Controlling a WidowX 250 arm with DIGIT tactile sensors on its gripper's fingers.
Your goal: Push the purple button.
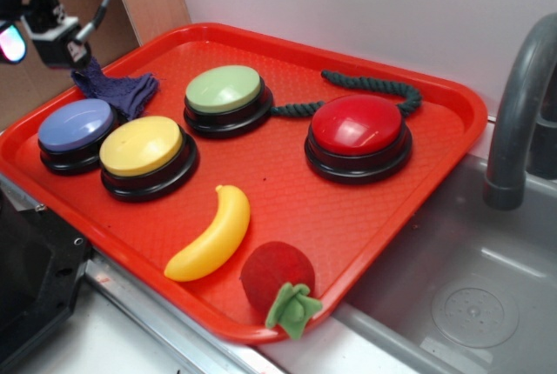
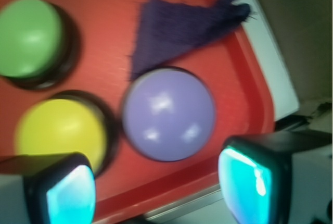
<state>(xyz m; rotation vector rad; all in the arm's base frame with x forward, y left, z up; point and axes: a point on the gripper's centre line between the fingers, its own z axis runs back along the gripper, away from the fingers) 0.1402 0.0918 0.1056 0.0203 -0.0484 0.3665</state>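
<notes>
At the left end of the red tray [image 1: 435, 143] sits the purple button [image 1: 76, 125], just beside the yellow button [image 1: 141, 145] and near the dark purple rag [image 1: 122, 91]. Above that corner hangs the gripper [image 2: 156, 193], its two fingers [image 2: 250, 182] spread apart and empty; the blurred wrist view suggests it is clear of the dome. Further right are the green button [image 1: 224, 90], red button [image 1: 357, 125] and a toy banana [image 1: 213, 235]

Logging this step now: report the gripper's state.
Gripper: open, holding nothing; its two fingers stand apart above the tray, with the purple button below and between them, not touched.
</notes>
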